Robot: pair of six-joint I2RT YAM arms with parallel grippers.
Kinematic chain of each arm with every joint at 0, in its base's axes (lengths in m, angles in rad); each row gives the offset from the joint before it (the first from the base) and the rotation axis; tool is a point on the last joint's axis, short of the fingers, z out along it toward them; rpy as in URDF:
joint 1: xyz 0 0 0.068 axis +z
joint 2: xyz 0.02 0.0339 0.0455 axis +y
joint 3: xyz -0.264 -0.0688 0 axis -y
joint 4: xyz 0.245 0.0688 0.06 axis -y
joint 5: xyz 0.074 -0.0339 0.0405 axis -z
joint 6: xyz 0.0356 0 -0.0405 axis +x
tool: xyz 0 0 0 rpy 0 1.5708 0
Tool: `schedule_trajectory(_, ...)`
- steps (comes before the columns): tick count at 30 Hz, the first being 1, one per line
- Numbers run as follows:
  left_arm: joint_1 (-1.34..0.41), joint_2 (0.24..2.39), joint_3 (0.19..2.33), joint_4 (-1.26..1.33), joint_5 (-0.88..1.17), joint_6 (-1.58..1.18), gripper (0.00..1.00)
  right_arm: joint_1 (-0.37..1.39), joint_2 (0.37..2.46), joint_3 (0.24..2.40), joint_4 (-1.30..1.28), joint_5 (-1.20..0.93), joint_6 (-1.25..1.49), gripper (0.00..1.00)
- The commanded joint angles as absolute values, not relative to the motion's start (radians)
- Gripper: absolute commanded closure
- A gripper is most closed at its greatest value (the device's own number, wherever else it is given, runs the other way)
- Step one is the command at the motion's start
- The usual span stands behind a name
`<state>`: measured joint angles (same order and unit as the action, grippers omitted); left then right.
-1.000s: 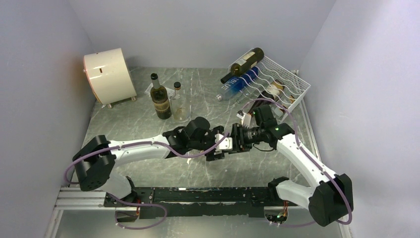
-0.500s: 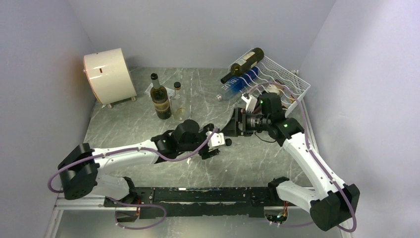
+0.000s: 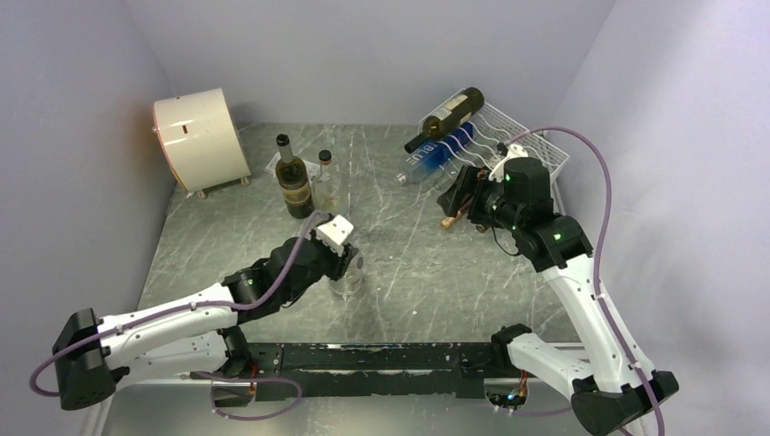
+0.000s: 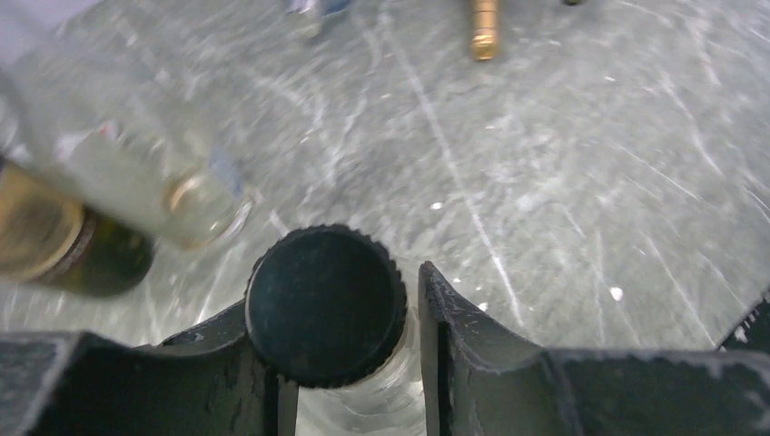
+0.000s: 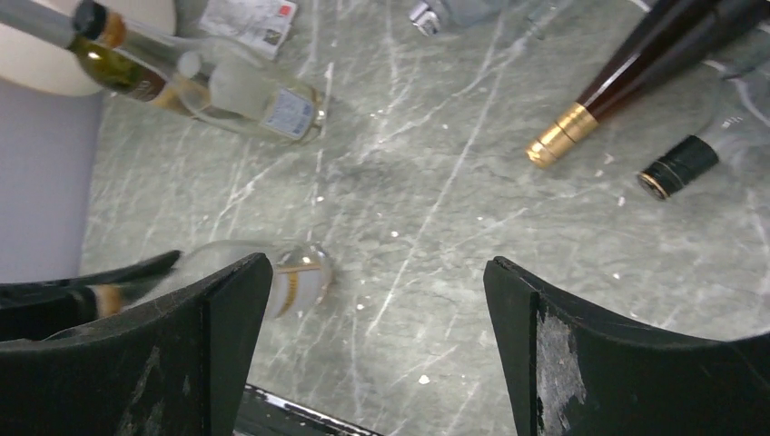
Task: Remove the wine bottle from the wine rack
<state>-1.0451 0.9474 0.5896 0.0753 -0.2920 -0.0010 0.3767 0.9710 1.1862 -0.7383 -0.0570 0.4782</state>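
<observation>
Left gripper [image 4: 350,313] is pinched on the neck of a small clear bottle [image 3: 348,282], just under its black cap, holding it upright near the front of the table [image 3: 409,272]; whether its base touches I cannot tell. A hold by the neck suits standing it down there. Right gripper [image 5: 377,268] hangs with its jaws spread wide and nothing between them, just in front of the wine rack [image 3: 549,156] at the back right, probably lined up for a reach at the necks pointing out of it. The rack's wavy cradles keep each bottle on its side, neck toward the arms. Five lie in it: a dark wine bottle [image 3: 447,116] on top, a blue bottle [image 3: 440,154], a clear bottle beside it, a gold-necked bottle [image 5: 599,100] and a black-capped bottle [image 5: 676,168]. Three bottles are off it: the held one, plus a dark bottle [image 3: 294,186] and a clear bottle [image 3: 329,195] standing together by a cream drum [image 3: 200,136].
</observation>
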Motion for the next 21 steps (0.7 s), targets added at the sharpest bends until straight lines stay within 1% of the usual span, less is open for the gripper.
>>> schedule_trajectory(1,-1.031,0.86,0.655,-0.066,-0.677,-0.227,0.93,0.371,0.956,1.15,-0.772,0.057,0.453,0.09)
schedule_trajectory(6,-0.993,0.786,0.757,-0.283,-0.8,-0.339,0.93,0.37,0.96,1.115,-0.77,0.074,0.451,0.09)
schedule_trajectory(11,-0.872,0.737,0.812,-0.366,-0.848,-0.353,0.93,0.369,0.971,1.093,-0.742,0.054,0.455,0.09)
schedule_trajectory(13,-0.789,0.719,0.817,-0.334,-0.848,-0.317,0.93,0.37,0.976,1.09,-0.739,0.049,0.454,0.09)
schedule_trajectory(16,-0.662,0.714,0.801,-0.214,-0.834,-0.254,0.93,0.37,0.975,1.078,-0.733,0.046,0.453,0.09)
schedule_trajectory(19,-0.543,0.762,0.795,-0.043,-0.786,-0.206,0.93,0.37,0.975,1.061,-0.724,0.045,0.455,0.09)
schedule_trajectory(21,-0.472,0.821,0.812,0.014,-0.769,-0.212,0.93,0.37,0.979,1.054,-0.728,0.045,0.454,0.1)
